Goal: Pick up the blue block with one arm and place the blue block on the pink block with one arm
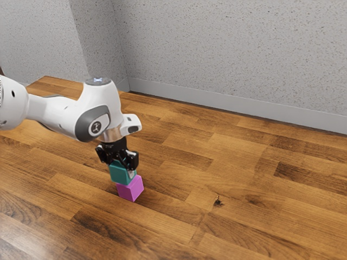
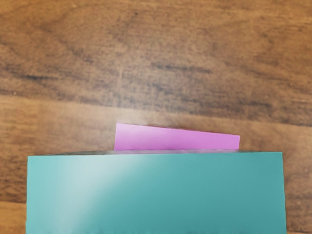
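Observation:
A teal-blue block point(image 1: 120, 173) rests on top of a pink block point(image 1: 130, 189) on the wooden floor, left of centre in the exterior view. My black gripper point(image 1: 120, 169) reaches down from above, its fingers on either side of the blue block, shut on it. In the wrist view the blue block point(image 2: 156, 192) lies right under my hand, and a strip of the pink block point(image 2: 175, 138) peeks out beyond its far edge.
The wooden floor point(image 1: 244, 179) stretches open to the exterior view's right. A small dark knot point(image 1: 217, 202) marks the planks to the right of the stack. A grey wall point(image 1: 233, 49) with a baseboard stands behind.

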Robot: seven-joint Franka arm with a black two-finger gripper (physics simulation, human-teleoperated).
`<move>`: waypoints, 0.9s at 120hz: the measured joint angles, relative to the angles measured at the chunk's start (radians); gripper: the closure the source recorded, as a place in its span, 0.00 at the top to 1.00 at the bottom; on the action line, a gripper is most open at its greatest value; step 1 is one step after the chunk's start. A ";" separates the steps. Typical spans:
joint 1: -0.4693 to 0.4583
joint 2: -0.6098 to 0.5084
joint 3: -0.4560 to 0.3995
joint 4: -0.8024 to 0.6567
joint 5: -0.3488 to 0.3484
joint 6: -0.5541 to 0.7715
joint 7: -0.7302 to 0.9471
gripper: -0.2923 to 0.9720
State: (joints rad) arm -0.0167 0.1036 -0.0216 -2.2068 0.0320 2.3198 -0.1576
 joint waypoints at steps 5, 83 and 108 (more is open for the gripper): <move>0.000 0.002 0.000 0.000 0.001 0.004 0.000 0.53; -0.005 -0.061 -0.012 -0.005 -0.011 0.047 0.008 0.70; -0.079 -0.278 -0.022 0.153 -0.018 -0.039 0.007 0.74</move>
State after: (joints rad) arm -0.0958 -0.1743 -0.0434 -2.0540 0.0141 2.2810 -0.1502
